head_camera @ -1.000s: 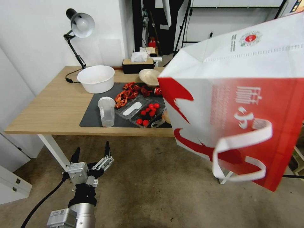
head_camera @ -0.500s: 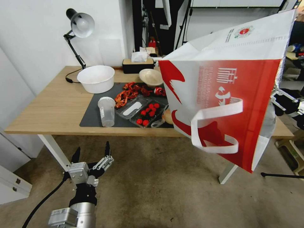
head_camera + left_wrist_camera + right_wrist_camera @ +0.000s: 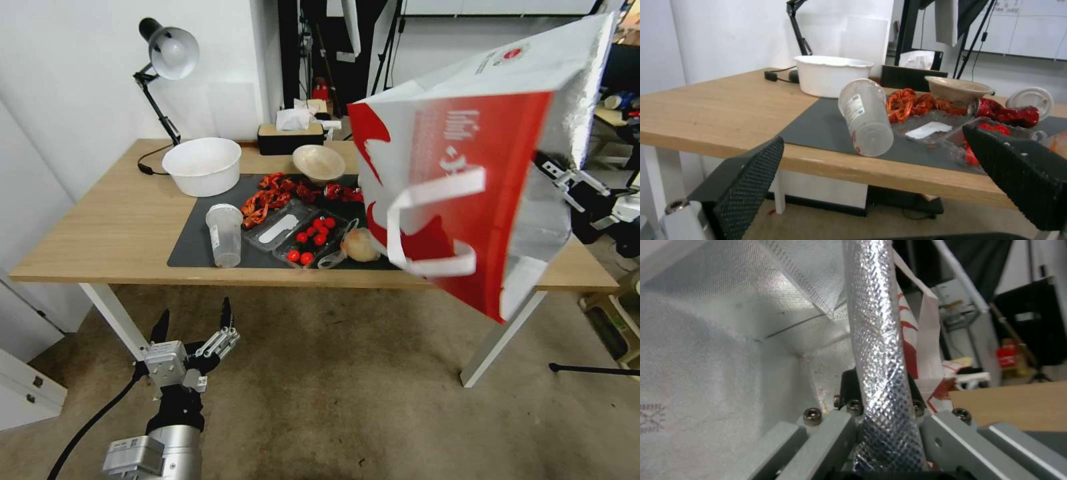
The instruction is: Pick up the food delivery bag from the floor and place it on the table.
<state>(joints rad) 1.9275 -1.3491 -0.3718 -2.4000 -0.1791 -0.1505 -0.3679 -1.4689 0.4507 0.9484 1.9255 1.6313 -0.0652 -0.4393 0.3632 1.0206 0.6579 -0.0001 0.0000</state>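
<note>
While it hangs tilted: food delivery bag (image 3: pixel 467 180) is aloft over the table (image 3: pixel 100 227) at its right end.
Grip: right gripper (image 3: pixel 880 413) pinches the foil rim.
Feel: light, floppy foil-lined fabric; likely swings.
Left gripper (image 3: pixel 193 327): low, spread, idle.

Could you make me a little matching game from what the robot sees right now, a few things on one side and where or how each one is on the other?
Things:
1. food delivery bag
2. left gripper
3. clear plastic cup
4. white bowl

States:
A. standing on the dark grey mat
B. open, low in front of the table
C. tilted in the air over the table's right end, its foil-lined edge clamped in the right gripper
D. on bare wood near the desk lamp

Pairs: 1-C, 2-B, 3-A, 4-D
</note>
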